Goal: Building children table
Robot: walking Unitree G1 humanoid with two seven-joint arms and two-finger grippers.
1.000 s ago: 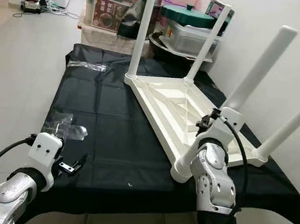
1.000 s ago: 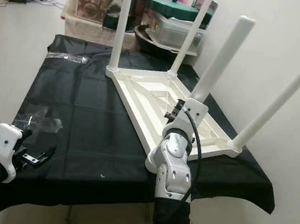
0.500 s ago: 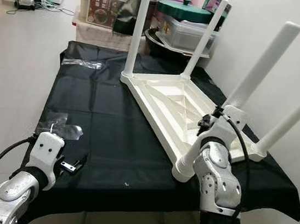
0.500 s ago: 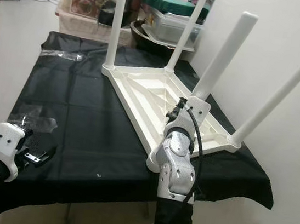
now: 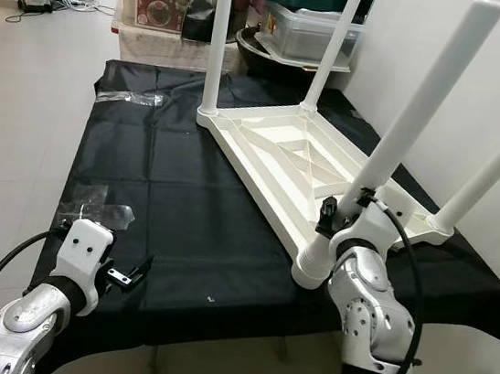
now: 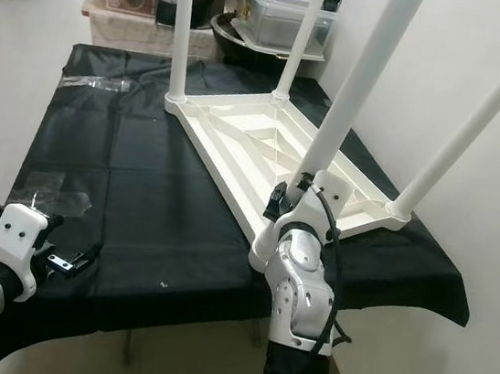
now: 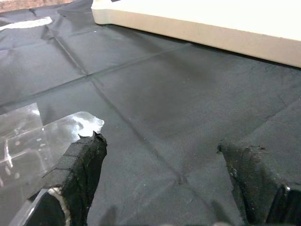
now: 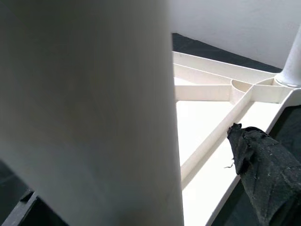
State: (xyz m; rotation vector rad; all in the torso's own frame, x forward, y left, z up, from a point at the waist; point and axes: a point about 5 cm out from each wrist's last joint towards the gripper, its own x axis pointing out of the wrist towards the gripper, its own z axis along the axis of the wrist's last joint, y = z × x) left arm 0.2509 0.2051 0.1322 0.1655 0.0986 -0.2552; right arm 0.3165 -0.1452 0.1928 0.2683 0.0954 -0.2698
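Assembly looks nearly finished. White plastic children's table (image 5: 282,154) lies upside down on a black cloth (image 5: 157,193) covering a work surface, in the centre and right of the head views. All four white legs stand up from its corners: two at the far end near the top centre of the frame, two at the near end on the right. Right gripper (image 5: 327,217) is at the base of the nearest leg (image 5: 418,103), low in the right half; its wrist view has the leg close against the camera, one black finger (image 8: 261,162) beside it, but I cannot tell how the fingers stand. Left gripper (image 5: 123,276), lower left, hovers over the cloth with fingers apart, empty, near strips of clear tape. Judging by this, what remains is seating that leg and turning the table upright.
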